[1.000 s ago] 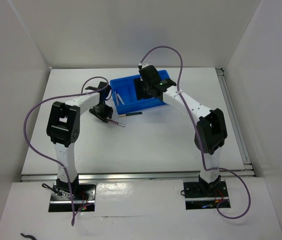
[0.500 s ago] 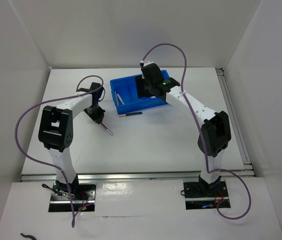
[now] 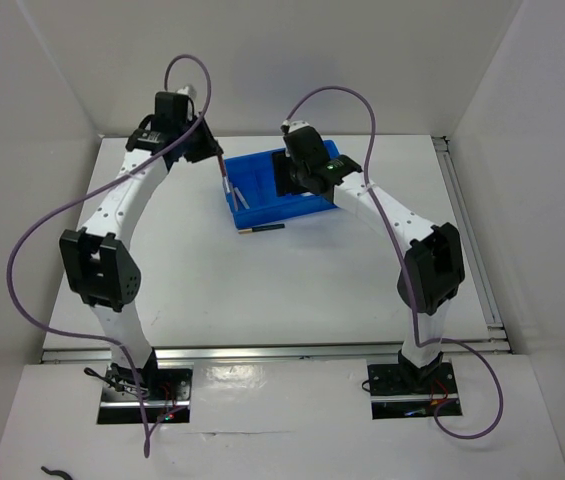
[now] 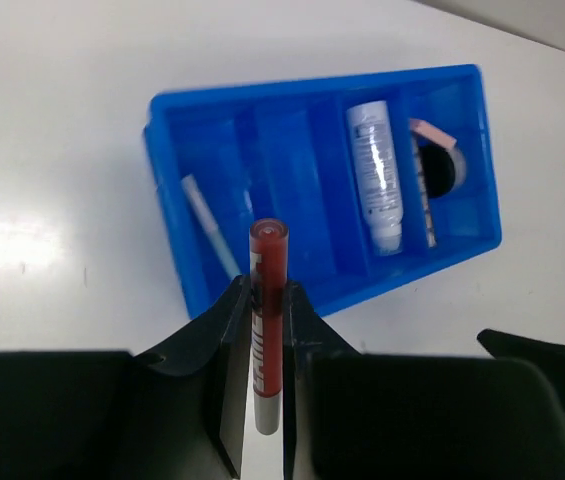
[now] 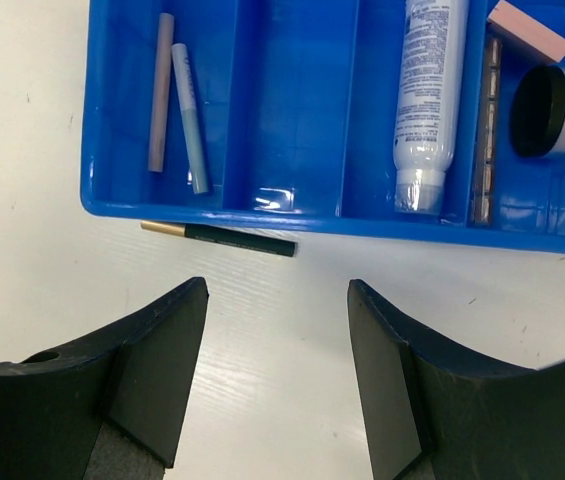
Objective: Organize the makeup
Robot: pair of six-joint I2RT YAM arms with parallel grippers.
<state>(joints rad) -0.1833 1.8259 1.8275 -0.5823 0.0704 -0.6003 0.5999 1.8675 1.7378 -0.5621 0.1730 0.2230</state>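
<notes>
My left gripper (image 4: 267, 295) is shut on a red pencil (image 4: 266, 270) and holds it above the left end of the blue tray (image 4: 292, 170); it also shows in the top view (image 3: 217, 165). My right gripper (image 5: 277, 290) is open and empty, over the tray (image 5: 292, 110). In the tray lie a pink pencil (image 5: 160, 92), a blue pencil (image 5: 190, 118), a clear-white tube (image 5: 427, 95), a brown palette (image 5: 485, 130), a pink square (image 5: 529, 30) and a round compact (image 5: 554, 98). A dark pencil (image 5: 220, 237) lies on the table against the tray's front wall.
The tray (image 3: 262, 180) stands at the back middle of the white table. The dark pencil (image 3: 262, 227) lies just in front of it. White walls close the table in at the back and sides, and a rail (image 3: 467, 230) runs along its right edge.
My left arm has lifted the red pencil off the table left of the tray and swung up and back over the tray's left end. The right arm has barely moved.
</notes>
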